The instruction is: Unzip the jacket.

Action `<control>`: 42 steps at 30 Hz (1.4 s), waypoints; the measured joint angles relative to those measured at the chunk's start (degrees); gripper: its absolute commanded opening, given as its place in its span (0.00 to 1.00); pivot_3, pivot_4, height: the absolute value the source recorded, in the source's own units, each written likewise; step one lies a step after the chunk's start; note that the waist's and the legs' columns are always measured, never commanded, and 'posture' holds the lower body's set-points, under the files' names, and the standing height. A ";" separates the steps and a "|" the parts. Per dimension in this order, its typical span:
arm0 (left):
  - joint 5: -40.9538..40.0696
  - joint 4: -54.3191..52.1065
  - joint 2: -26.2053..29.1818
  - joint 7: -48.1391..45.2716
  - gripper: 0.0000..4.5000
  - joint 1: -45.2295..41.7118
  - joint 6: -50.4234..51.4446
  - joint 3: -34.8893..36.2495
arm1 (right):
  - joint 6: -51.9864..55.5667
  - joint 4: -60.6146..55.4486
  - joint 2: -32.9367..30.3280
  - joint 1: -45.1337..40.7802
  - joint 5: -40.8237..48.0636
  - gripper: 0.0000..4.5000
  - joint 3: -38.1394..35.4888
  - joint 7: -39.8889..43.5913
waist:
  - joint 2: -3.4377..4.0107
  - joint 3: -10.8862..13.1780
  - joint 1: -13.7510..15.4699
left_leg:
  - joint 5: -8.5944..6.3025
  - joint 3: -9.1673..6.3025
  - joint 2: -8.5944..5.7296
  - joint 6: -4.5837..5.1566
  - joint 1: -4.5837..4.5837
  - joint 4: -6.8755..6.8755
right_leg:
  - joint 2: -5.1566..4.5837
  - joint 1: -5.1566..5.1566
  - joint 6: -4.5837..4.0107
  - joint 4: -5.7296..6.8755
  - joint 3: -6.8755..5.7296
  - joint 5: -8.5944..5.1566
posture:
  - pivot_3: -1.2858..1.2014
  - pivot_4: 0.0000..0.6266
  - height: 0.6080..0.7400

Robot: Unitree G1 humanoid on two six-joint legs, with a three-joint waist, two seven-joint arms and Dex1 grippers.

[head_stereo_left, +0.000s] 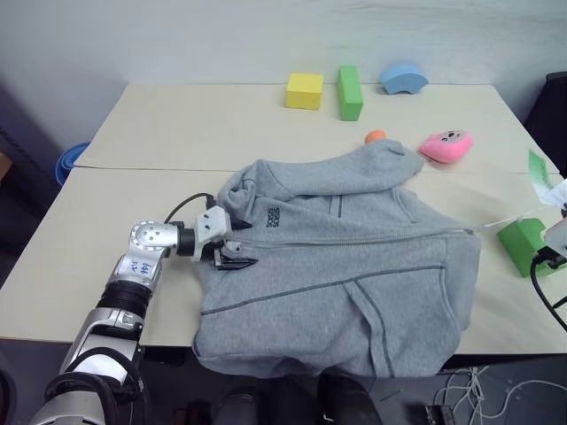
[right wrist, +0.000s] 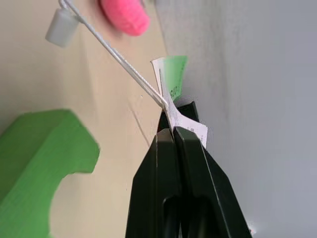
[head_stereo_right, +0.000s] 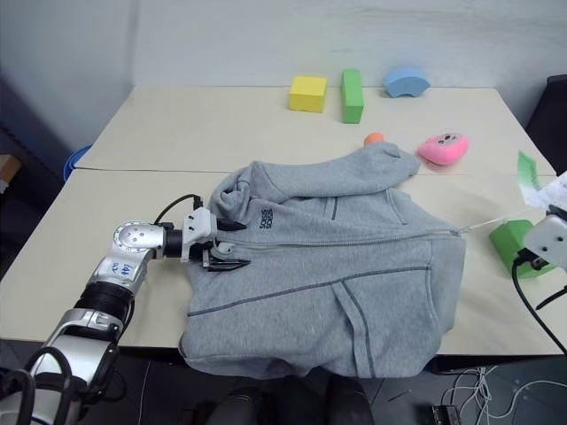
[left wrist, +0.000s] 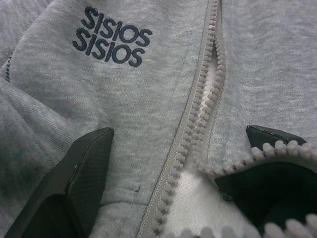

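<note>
The light grey jacket (head_stereo_left: pixel 354 274) lies spread across the front of the table, its zipper (head_stereo_left: pixel 354 237) running left to right. My left gripper (head_stereo_right: pixel 226 246) is open at the collar end, near the dark chest logo (left wrist: pixel 111 37). Its fingers (left wrist: pixel 84 178) straddle the zipper (left wrist: pixel 198 114), whose two rows of teeth lie parted there, and one zipper edge drapes over the other finger. At the table's right edge my right gripper (right wrist: pixel 171 124) is shut on the white-and-green hang tag (right wrist: pixel 173 89). A thin string (head_stereo_left: pixel 509 221) runs from the tag to the jacket's hem end.
At the back of the table (head_stereo_left: pixel 177 133) stand a yellow block (head_stereo_left: pixel 304 90), a green block (head_stereo_left: pixel 349 92) and a blue arch (head_stereo_left: pixel 404 78). An orange ball (head_stereo_left: pixel 376 135) and a pink toy (head_stereo_left: pixel 446 145) lie behind the end of the sleeve. A green arch block (head_stereo_left: pixel 521 243) sits by the right gripper.
</note>
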 measured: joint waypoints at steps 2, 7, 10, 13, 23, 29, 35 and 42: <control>0.00 0.14 0.06 0.00 1.00 0.21 -0.35 -0.04 | -1.77 2.26 -0.11 -3.04 -0.02 0.00 1.58 -0.07 | 0.00 0.00 -0.09 | 0.00 0.00 0.00 0.00 0.23 -0.10 | -0.02 0.23 0.00 -0.12 0.04 0.00 | 0.52 0.24 1.00; 0.01 0.24 0.90 -0.01 1.00 0.58 -3.21 -0.63 | -4.59 7.62 -1.21 -8.07 -2.05 0.00 5.45 -2.21 | 0.05 -0.03 -0.34 | -0.02 -0.02 0.07 -0.04 0.35 -0.23 | -0.13 0.33 0.00 -0.24 0.32 0.00 | 0.52 0.24 1.00; 0.01 0.98 1.18 0.09 1.00 0.57 -4.60 -0.80 | -5.19 11.65 -2.64 -9.56 -2.50 0.00 5.81 -3.53 | 0.14 -0.09 -0.61 | -0.02 -0.01 0.07 -0.04 0.37 -0.26 | -0.11 0.37 0.00 -0.32 0.39 0.00 | 0.52 0.24 1.00; 0.01 2.02 1.43 0.46 1.00 0.58 -5.59 -0.86 | -6.28 14.30 -5.34 -10.54 -2.97 0.00 5.80 -5.95 | 0.41 -0.25 -1.01 | -0.02 0.00 0.07 -0.04 0.45 -0.33 | -0.13 0.42 0.00 -0.51 0.42 0.00 | 0.52 0.24 1.00; -1.07 3.35 1.18 0.20 1.00 1.87 -5.50 0.10 | -4.89 15.21 -3.32 -8.87 6.18 0.09 6.12 4.72 | 0.21 -0.82 -1.46 | 0.03 0.03 0.21 -0.23 1.30 -0.90 | -0.10 1.13 -0.03 -0.98 0.53 -0.03 | 0.52 0.24 1.00; -15.05 -10.38 2.87 -6.99 1.00 9.28 11.47 7.30 | -2.43 -0.68 3.18 6.07 29.30 0.48 -0.67 23.61 | 0.34 -0.68 -1.66 | -0.10 0.06 0.19 -0.14 0.21 -0.77 | -0.01 0.07 0.00 -0.61 0.49 -0.02 | 0.52 0.24 1.00; -24.64 -27.53 16.33 -11.84 1.00 17.96 27.28 15.13 | 17.76 -37.53 6.21 23.80 56.49 0.92 -7.58 36.53 | -0.51 -0.17 -1.14 | -0.11 -0.31 0.36 -0.23 0.35 -0.65 | -0.05 0.41 -0.05 -0.77 0.30 -0.04 | 0.52 0.24 1.00; -22.10 -30.20 20.90 -13.12 1.00 36.30 17.76 23.96 | 22.10 -53.12 11.31 29.88 55.61 0.99 -1.08 41.92 | -0.52 -0.14 -0.68 | -0.47 -0.37 0.32 -0.25 0.30 -0.66 | -0.15 0.33 -0.12 -1.10 0.32 -0.08 | 0.52 0.24 1.00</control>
